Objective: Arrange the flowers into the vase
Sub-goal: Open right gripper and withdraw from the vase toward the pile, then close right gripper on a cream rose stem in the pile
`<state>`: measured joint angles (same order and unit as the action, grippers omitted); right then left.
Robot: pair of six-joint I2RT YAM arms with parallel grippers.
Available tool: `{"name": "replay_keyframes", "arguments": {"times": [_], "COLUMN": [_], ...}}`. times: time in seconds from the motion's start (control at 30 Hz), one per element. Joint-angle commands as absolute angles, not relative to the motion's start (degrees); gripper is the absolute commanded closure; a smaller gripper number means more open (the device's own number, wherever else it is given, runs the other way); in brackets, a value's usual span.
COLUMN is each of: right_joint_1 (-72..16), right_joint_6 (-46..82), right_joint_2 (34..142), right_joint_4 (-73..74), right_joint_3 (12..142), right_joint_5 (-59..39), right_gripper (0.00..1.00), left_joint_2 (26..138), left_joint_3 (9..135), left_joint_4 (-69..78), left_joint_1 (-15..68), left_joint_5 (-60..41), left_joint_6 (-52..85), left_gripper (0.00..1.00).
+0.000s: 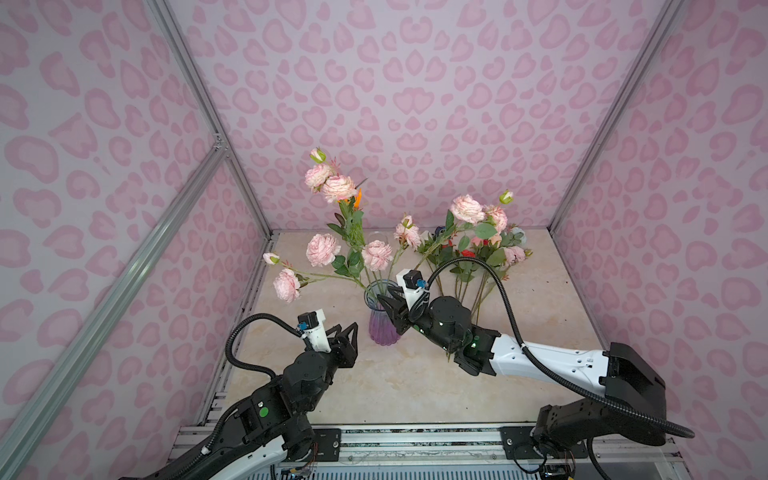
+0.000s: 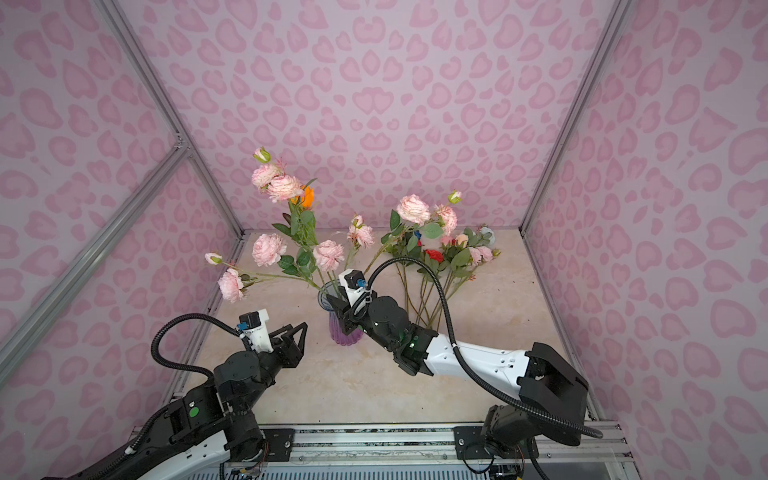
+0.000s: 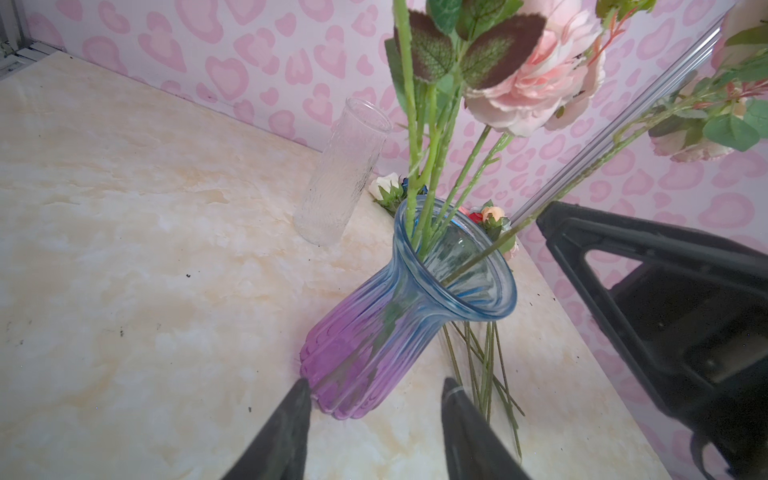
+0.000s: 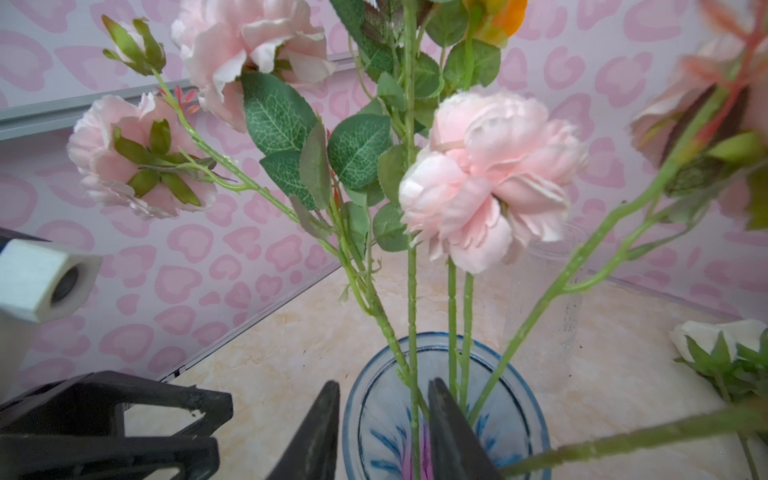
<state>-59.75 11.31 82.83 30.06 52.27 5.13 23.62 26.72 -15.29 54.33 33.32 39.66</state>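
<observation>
Half open, the right gripper (image 4: 383, 384) straddles one stem (image 4: 412, 291) at the vase (image 4: 511, 399) mouth, gripping nothing. Best retreat straight, without snagging stems. Left gripper (image 3: 376, 384), open and empty, could steady the base. Loose flowers (image 1: 465, 253) lie beside it.

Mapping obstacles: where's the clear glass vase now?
Centre-back of the table in both top views: the clear glass vase stands upright behind the blue-purple vase, mostly hidden by its flowers, left of the loose flower pile.
</observation>
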Motion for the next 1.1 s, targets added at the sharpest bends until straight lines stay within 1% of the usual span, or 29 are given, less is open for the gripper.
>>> {"name": "replay_keyframes", "arguments": {"times": [0.0, 0.2, 0.37, 0.47, 0.6, 0.67, 0.73, 0.83, 0.93, 1.0, 1.07], "right_joint_1": [-59.82, -60.47, -61.70, -61.67, -59.63, -55.58, -48.71, -36.28, -24.20, -18.84, -14.71], "right_joint_6": [10.94, 11.21, 11.56, 13.78, 18.00, 21.15, 25.60, 31.26, 36.03, 37.46, 37.38], "right_joint_2": [82.36, 79.49, 72.43, 66.18, 57.73, 53.41, 49.91, 47.56, 50.59, 54.78, 62.05], "right_joint_4": [30.15, 29.73, 22.75, 13.68, 6.53, 5.23, 1.82, 0.57, 0.91, 2.17, 2.13], "right_joint_3": [51.44, 50.37, 48.80, 47.00, 41.05, 36.76, 33.53, 29.56, 28.92, 29.73, 33.45], "right_joint_5": [6.27, 6.82, 10.42, 15.63, 23.76, 23.17, 21.49, 14.49, 5.60, 2.50, -2.36], "right_gripper": [0.64, 0.65, 0.66, 0.67, 0.73, 0.76, 0.81, 0.87, 0.90, 0.90, 0.89], "left_joint_2": [24.49, 26.65, 27.07, 26.81, 27.06, 27.84, 28.87, 29.83, 29.87, 29.94, 30.05], "left_joint_3": [26.77, 27.30, 26.49, 25.52, 23.45, 22.89, 22.68, 22.39, 21.84, 21.54, 21.31], "left_joint_4": [-13.81, -13.61, -13.14, -12.68, -10.53, -9.76, -9.16, -8.49, -8.02, -7.74, -8.14], "left_joint_1": [54.23, 54.22, 54.23, 54.23, 54.23, 54.18, 54.17, 54.22, 54.18, 54.22, 54.20], "left_joint_5": [33.33, 32.87, 32.88, 32.70, 32.11, 31.87, 31.56, 31.36, 30.73, 29.95, 29.28], "left_joint_6": [39.99, 39.12, 38.98, 39.20, 39.64, 39.87, 40.07, 40.60, 41.41, 41.99, 42.42], "left_gripper": [0.48, 0.49, 0.49, 0.49, 0.49, 0.49, 0.49, 0.49, 0.49, 0.49, 0.49]}}
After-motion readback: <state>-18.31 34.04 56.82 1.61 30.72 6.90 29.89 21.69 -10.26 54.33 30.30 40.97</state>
